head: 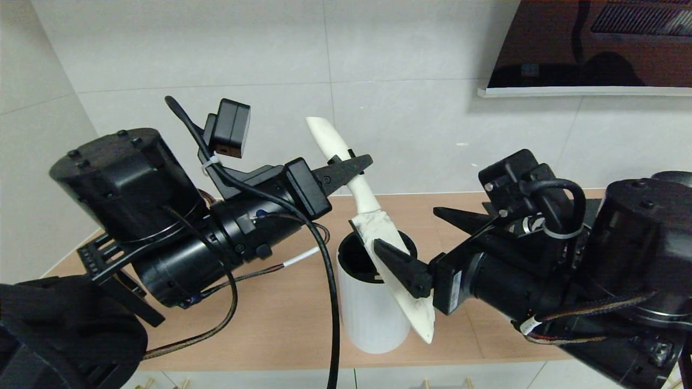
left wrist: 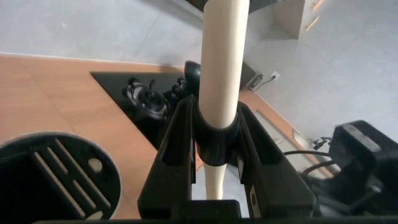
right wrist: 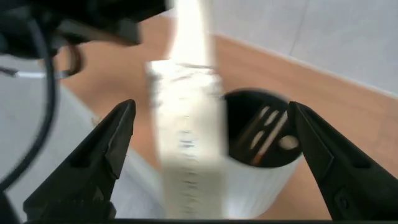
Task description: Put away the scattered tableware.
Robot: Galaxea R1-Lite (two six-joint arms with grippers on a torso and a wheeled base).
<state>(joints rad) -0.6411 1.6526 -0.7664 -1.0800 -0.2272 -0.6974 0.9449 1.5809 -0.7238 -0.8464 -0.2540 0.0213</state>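
My left claw [head: 354,165] grips the knife [head: 367,200]; my right claw [head: 408,229] gapes empty around its blade, holder [head: 373,319] below, probably for handover.

On the counter [head: 270,319] we find the utensil holder [head: 373,319] near the front edge. Above it the knife [head: 373,224] slants, handle toward 11 o'clock within our left gripper [head: 361,165], tip toward 5 o'clock. Our right gripper [head: 408,229] straddles the blade from 3 o'clock.
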